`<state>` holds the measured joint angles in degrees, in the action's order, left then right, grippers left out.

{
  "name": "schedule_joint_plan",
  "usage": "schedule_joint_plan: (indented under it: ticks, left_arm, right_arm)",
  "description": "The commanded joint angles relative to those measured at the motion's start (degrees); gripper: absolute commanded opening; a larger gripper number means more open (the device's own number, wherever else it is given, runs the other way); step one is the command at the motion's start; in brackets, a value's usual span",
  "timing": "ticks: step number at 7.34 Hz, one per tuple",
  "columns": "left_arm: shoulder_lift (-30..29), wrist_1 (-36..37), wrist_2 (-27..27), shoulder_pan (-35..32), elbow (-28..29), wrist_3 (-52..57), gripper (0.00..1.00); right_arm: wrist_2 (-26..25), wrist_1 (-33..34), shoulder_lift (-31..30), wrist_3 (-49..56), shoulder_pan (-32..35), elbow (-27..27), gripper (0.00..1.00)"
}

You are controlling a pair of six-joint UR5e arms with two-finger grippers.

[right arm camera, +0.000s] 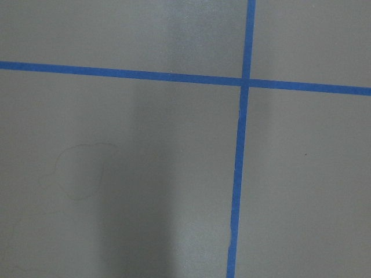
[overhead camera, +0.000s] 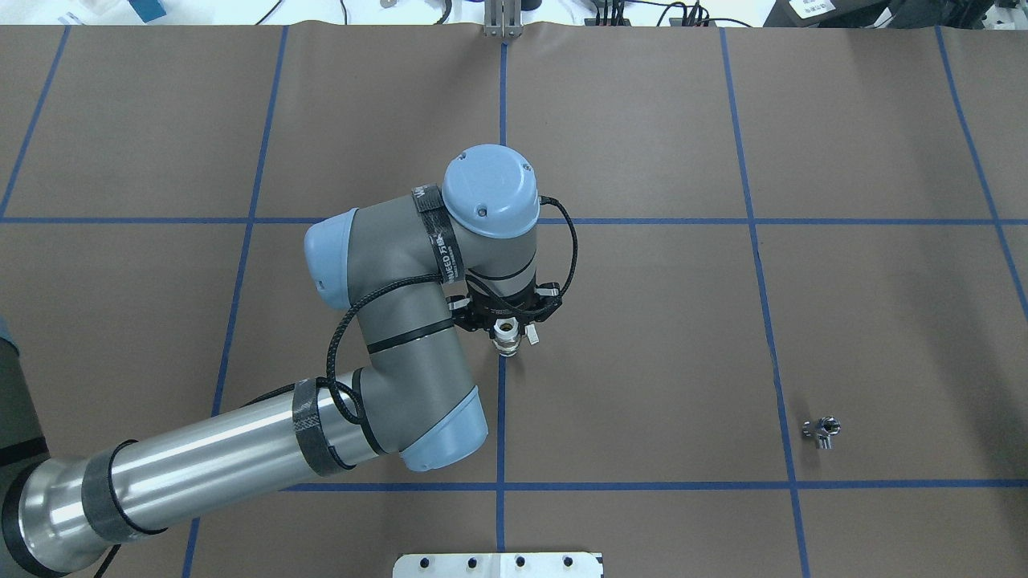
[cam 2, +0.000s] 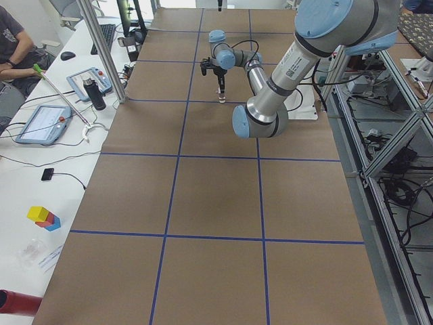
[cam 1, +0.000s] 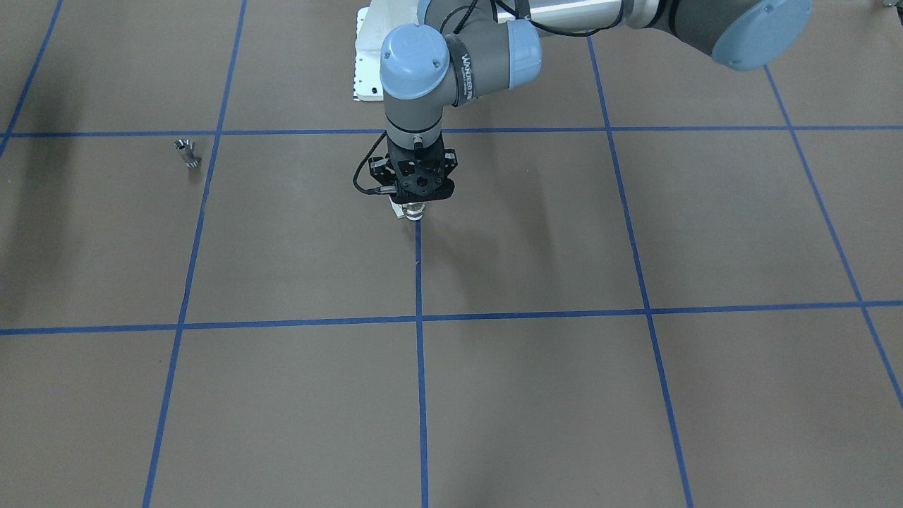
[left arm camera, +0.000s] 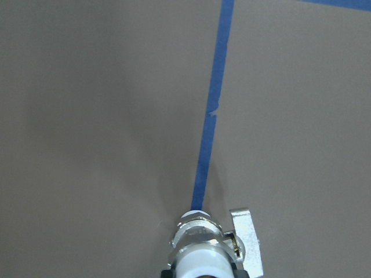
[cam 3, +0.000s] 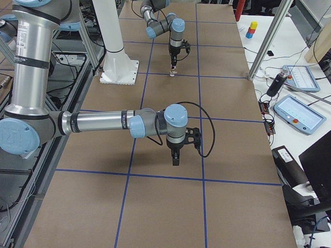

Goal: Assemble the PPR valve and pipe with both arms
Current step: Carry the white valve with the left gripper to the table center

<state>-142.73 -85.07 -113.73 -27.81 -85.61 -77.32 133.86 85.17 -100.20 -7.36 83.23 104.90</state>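
The PPR valve (cam 1: 411, 210) hangs upright, white ends and silvery middle, with my left gripper (cam 1: 413, 204) shut on its upper part over the centre blue tape line. From overhead, the valve (overhead camera: 506, 335) shows just below the left gripper (overhead camera: 506, 324). In the left wrist view the valve (left arm camera: 200, 246) fills the bottom edge, its handle (left arm camera: 246, 231) sticking out to the right. I cannot tell if it touches the paper. The pipe (cam 1: 188, 153) (overhead camera: 822, 431) lies alone, far off on my right side. My right gripper (cam 3: 176, 160) hovers above the table; I cannot tell its state.
The white base plate (overhead camera: 498, 564) sits at the robot's edge of the table. Blue tape lines (right arm camera: 237, 174) grid the brown paper. Side benches hold tablets (cam 2: 40, 122) and a bottle (cam 2: 95, 93). A seated person (cam 2: 13, 40) is at the far left bench.
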Motion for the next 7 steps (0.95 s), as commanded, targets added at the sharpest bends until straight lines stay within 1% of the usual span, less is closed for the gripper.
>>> schedule_joint_plan:
  ticks: [1, 2, 3, 4, 5, 6, 7]
  left_arm:
    - [0.08, -0.10, 0.00, 0.04, 0.00, 0.06, 0.26]
    - [0.08, -0.10, 0.09, 0.04, 0.00, 0.06, 0.26]
    - [0.08, -0.01, 0.09, 0.04, -0.09, 0.06, 0.56]
    - [0.08, -0.01, 0.09, 0.04, -0.17, 0.06, 0.77]
    - [-0.01, -0.01, 0.09, 0.04, -0.26, 0.06, 0.91]
    - [0.08, 0.08, 0.00, -0.05, -1.05, -0.02, 0.99]
    - [1.56, 0.16, -0.17, -0.14, -4.19, 0.06, 0.99]
  right_arm:
    - [0.00, -0.09, 0.00, 0.06, -0.18, -0.22, 0.99]
    - [0.00, 0.00, 0.00, 0.06, -0.26, -0.22, 0.99]
    - [0.00, -0.09, 0.00, 0.06, -0.35, -0.22, 0.99]
    - [0.00, -0.09, 0.00, -0.02, -0.70, -0.22, 0.99]
    - [0.09, -0.09, 0.26, -0.02, -2.01, -0.22, 0.99]
    - [0.87, -2.61, 0.35, -0.55, -4.37, -0.22, 0.99]
    - [0.88, -8.55, 0.35, -6.82, -8.40, -0.13, 0.99]
